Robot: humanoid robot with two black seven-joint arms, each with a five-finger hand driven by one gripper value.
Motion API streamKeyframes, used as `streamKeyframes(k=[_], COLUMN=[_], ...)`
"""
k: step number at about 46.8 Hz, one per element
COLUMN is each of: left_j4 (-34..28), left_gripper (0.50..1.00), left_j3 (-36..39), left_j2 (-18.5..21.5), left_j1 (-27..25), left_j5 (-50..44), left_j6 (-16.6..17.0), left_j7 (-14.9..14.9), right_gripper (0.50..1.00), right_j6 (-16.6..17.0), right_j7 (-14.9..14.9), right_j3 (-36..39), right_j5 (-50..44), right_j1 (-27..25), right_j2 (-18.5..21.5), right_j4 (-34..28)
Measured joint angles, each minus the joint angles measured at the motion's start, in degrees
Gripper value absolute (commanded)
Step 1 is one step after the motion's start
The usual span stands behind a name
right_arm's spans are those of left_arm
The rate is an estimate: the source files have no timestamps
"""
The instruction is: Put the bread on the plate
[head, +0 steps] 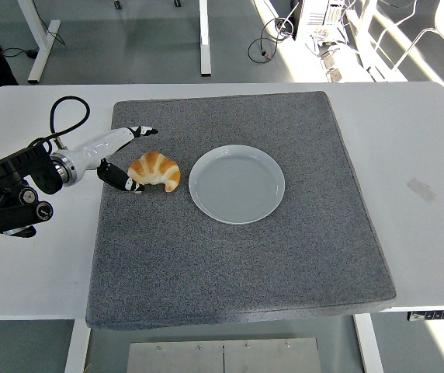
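Right now your left hand (126,159) sits at the left end of the bread (155,170), a croissant lying on the grey mat (237,264) just left of the white plate (237,183). The fingers are spread apart and grip nothing: one finger (140,132) points out over the mat on the far side of the croissant, clear of it, while the thumb (121,179) lies on the near side, its dark tip at or against the crust. I cannot tell whether it truly touches. Your right hand is out of view.

Your main risk, as I judge it, is a lopsided pinch. If you close from here, only the thumb side is near the crust, so the croissant may swivel or skid right across the mat instead of being caught. It lies close to the plate, so a shove could push it against the rim and tip or slide the plate. A grip on the thin curled tip alone may also tear the pastry or let it drop when you lift. Get the far finger closer before you close.
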Motion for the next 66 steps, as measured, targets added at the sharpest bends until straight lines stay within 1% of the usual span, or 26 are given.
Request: streamKeyframes(k=[6, 8, 14, 19, 22, 31, 39, 46, 49, 53, 58, 60, 66], left_j4=[1.4, 1.8, 2.1, 2.5, 2.6, 2.7, 2.7, 2.7, 2.7, 2.7, 2.7, 2.7, 2.7], left_gripper=[0.954, 0.954, 0.951, 0.934, 0.898, 0.816, 0.718, 0.663, 0.625, 0.596, 0.54, 0.524, 0.501], left_j3=[0.0, 0.0, 0.1, 0.1, 0.1, -0.1, -0.2, -0.2, -0.2, -0.2, -0.2, -0.2, -0.3], left_j2=[-2.0, -2.4, -2.7, -2.8, -2.8, -3.2, -3.8, -3.8, -3.9, -3.9, -3.9, -3.9, -3.7], left_j1=[0.3, 0.3, 0.3, 0.3, 0.3, 0.3, 0.3, 0.4, 0.4, 0.6, 0.7, 0.7, 0.8], left_j5=[0.0, 0.0, 0.0, 0.0, 0.0, 0.0, 0.0, 0.0, 0.0, 0.0, 0.0, 0.0, -0.1], left_j6=[-0.2, -0.3, -0.4, -0.6, -0.9, -1.9, -2.4, -2.5, -2.5, -2.5, -2.5, -2.5, -2.5], left_j7=[3.0, 3.6, 4.0, 4.3, 4.6, 4.9, 4.8, 4.2, 4.2, 4.1, 3.9, 3.7, 3.5], right_gripper=[1.0, 1.0, 1.0, 1.0, 1.0, 1.0, 1.0, 1.0, 1.0, 1.0, 1.0, 1.0, 1.0], right_j6=[0.0, 0.0, 0.0, 0.0, 0.0, 0.0, 0.0, 0.0, 0.0, 0.0, 0.0, 0.0, 0.0], right_j7=[0.0, 0.0, 0.0, 0.0, 0.0, 0.0, 0.0, 0.0, 0.0, 0.0, 0.0, 0.0, 0.0], right_j3=[0.0, 0.0, 0.0, 0.0, 0.0, 0.0, 0.0, 0.0, 0.0, 0.0, 0.0, 0.0, 0.0], right_j5=[0.0, 0.0, 0.0, 0.0, 0.0, 0.0, 0.0, 0.0, 0.0, 0.0, 0.0, 0.0, 0.0], right_j1=[0.0, 0.0, 0.0, 0.0, 0.0, 0.0, 0.0, 0.0, 0.0, 0.0, 0.0, 0.0, 0.0], right_j2=[0.0, 0.0, 0.0, 0.0, 0.0, 0.0, 0.0, 0.0, 0.0, 0.0, 0.0, 0.0, 0.0], right_j4=[0.0, 0.0, 0.0, 0.0, 0.0, 0.0, 0.0, 0.0, 0.0, 0.0, 0.0, 0.0, 0.0])
